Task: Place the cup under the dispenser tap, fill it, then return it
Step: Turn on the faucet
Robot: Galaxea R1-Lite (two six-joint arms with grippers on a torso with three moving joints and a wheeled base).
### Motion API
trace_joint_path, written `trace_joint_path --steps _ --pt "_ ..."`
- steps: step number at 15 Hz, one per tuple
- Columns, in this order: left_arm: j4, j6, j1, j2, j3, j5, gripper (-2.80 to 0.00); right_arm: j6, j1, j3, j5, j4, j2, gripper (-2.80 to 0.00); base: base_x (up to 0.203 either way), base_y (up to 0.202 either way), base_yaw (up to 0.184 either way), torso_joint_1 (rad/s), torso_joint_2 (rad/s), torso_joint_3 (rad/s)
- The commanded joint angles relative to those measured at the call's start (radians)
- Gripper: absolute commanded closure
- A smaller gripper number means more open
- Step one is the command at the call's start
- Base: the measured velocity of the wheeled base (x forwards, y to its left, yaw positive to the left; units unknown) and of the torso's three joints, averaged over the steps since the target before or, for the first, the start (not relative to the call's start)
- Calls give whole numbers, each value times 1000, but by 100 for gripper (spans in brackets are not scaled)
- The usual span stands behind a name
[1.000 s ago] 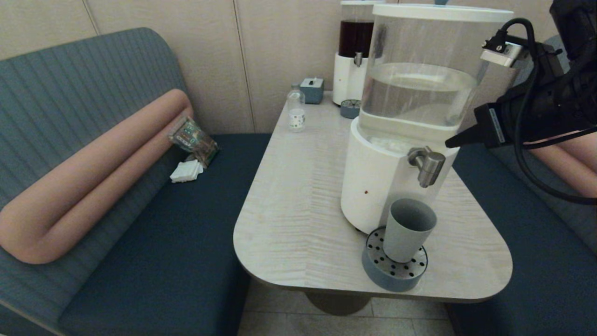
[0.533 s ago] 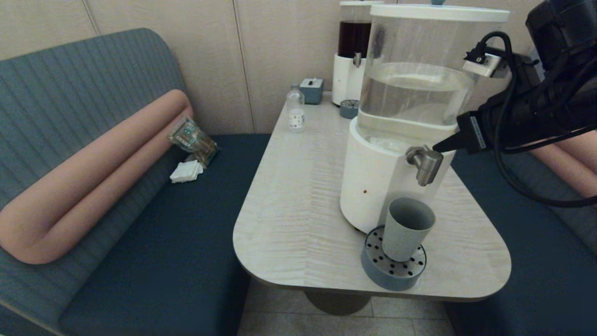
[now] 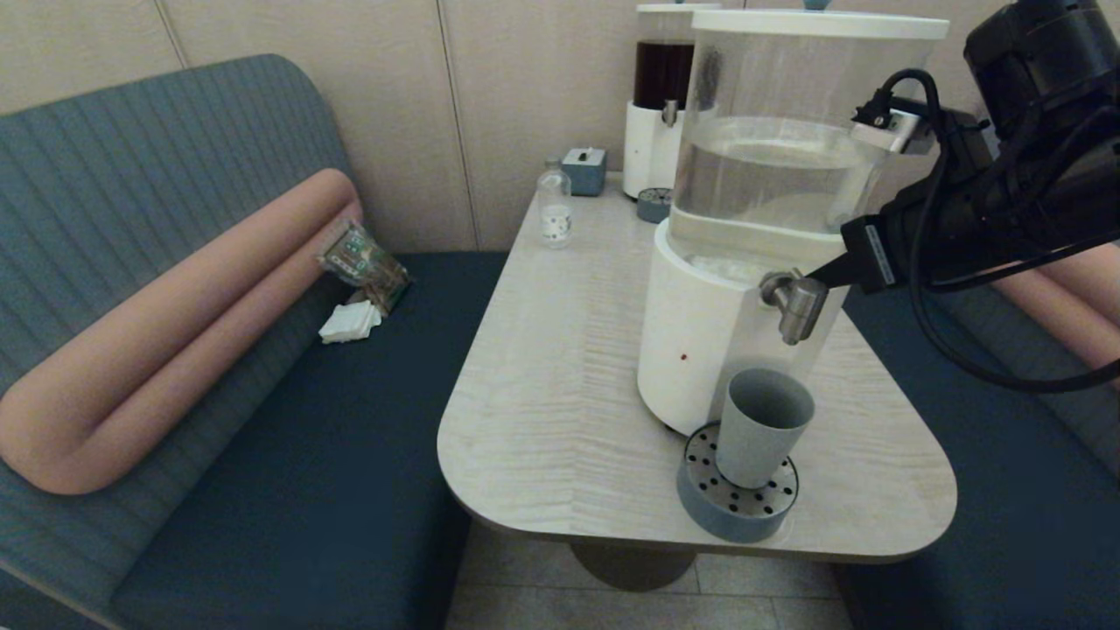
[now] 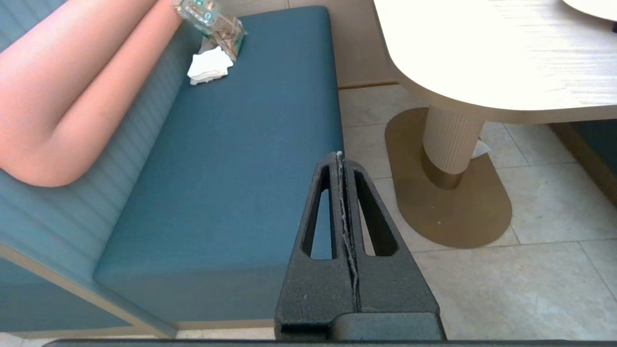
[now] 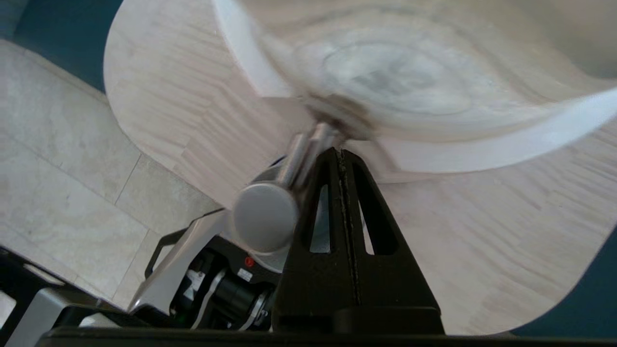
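Grey-blue cup (image 3: pixel 761 424) on drip tray (image 3: pixel 733 512), lower right of frame, directly under tap (image 3: pixel 794 302). Right gripper (image 3: pixel 815 278) clenched, empty, tip at tap's back. Left gripper (image 4: pixel 343 164) clenched, parked. Likely light, rigid; best gripped mid-wall.

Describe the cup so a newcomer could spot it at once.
On the pale wooden table, find the big clear-tank dispenser at the near end. Under its steel tap sits a round perforated drip tray; the cup stands on it, a plain grey-blue handleless tumbler.
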Motion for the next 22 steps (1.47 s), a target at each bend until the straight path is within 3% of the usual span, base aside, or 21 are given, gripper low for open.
trace_joint_path --steps 1,6,11,17,22 --pt "1 1 0 -1 0 0 0 1 7 9 0 4 -13 0 0 0 0 0 0 0" --pt "1 1 0 -1 0 0 0 -3 15 13 -9 2 -37 0 0 0 0 0 0 0" --pt "0 1 0 -1 0 0 0 -95 35 27 -57 2 -41 0 0 0 0 0 0 0" --pt "1 1 0 -1 0 0 0 -129 41 59 -53 -98 -36 0 0 0 0 0 0 0" --pt "-1 1 0 -1 0 0 0 -146 71 84 -48 -102 -35 0 0 0 0 0 0 0"
